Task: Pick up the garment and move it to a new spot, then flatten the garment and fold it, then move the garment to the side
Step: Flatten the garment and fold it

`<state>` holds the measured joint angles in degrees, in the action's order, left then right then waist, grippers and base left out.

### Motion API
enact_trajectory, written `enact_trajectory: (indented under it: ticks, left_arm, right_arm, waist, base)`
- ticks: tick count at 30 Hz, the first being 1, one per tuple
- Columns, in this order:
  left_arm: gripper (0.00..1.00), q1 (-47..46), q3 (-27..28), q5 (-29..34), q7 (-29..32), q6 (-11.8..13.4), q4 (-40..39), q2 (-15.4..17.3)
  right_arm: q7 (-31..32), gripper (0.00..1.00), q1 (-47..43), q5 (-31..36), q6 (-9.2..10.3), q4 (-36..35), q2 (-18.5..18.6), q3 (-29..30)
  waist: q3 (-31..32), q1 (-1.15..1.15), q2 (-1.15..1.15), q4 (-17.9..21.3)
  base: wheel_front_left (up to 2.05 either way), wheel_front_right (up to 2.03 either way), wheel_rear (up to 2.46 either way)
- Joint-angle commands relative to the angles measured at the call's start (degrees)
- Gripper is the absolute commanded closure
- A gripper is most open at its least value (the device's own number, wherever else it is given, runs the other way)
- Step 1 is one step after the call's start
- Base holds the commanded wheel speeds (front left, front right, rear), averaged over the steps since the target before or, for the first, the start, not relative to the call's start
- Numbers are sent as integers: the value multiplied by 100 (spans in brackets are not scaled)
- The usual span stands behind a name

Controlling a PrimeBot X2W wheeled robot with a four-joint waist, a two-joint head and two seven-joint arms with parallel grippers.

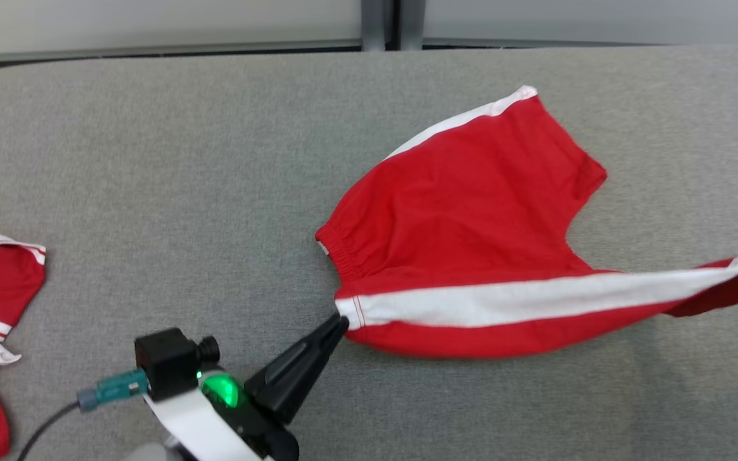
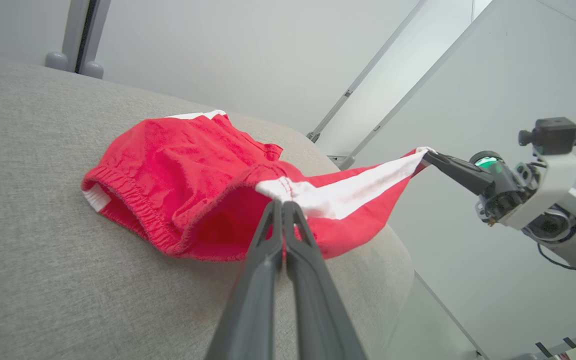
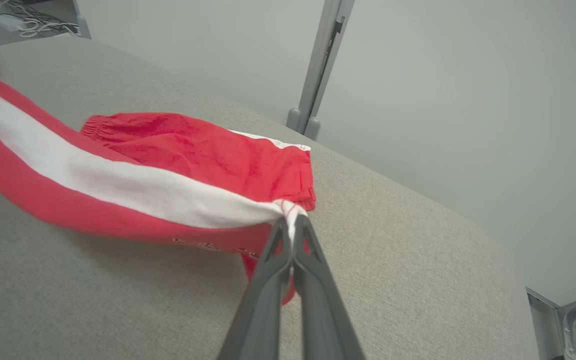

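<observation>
risk: each grip took only a narrow pinch of the shorts (image 1: 471,205) at one end of the white stripe (image 1: 503,298). excess pull apart could slip the cloth from either grip, and the freed end would drop and crumple. a sideways drag could also bunch the part resting on the worktop (image 1: 151,160).

the left fingers (image 1: 308,362) were closed on the waistband end of the stripe. the right fingers (image 3: 265,290) were closed on the hem end. that side edge hung with some slack between them, and the rest lay on the worktop beyond.
</observation>
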<state>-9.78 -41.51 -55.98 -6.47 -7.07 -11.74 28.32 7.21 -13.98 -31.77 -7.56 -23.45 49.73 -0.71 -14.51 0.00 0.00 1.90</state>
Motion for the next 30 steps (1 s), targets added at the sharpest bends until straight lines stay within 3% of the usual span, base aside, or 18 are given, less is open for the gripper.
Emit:
enact_trajectory:
  ticks: [1, 7, 15, 23, 30]
  left_arm:
    - [100, -258, 98, -308, 65, -42, 42, -29]
    - [100, -736, 170, -1145, 219, -48, 172, -224]
    - [100, -1521, 256, -2102, 538, -44, 554, -426]
    - [100, -2286, 80, -2338, 828, -45, 999, -682]
    - [100, -2736, 0, -2411, 661, -43, 1399, -862]
  right_arm:
    - [-132, 100, 368, -213, 14, 251, 157, -80]
    - [-403, 100, 1254, -545, 14, 891, 480, -434]
    - [-431, 100, 2872, -895, 14, 1690, 977, -1448]
    - [-209, 100, 4672, -872, 15, 2146, 1388, -2616]
    - [-68, 100, 6293, -910, 15, 2770, 1406, -3763]
  waist:
    - [-293, 0, 0, -202]
    - [-689, 0, 0, -430]
    - [-1176, 0, 0, -730]
    - [-1621, 0, 0, -978]
    - [-1942, 0, 0, -1224]
  base:
    - [0, 0, 0]
    - [0, 0, 0]
    - [0, 0, 0]
    - [0, 0, 0]
    - [0, 0, 0]
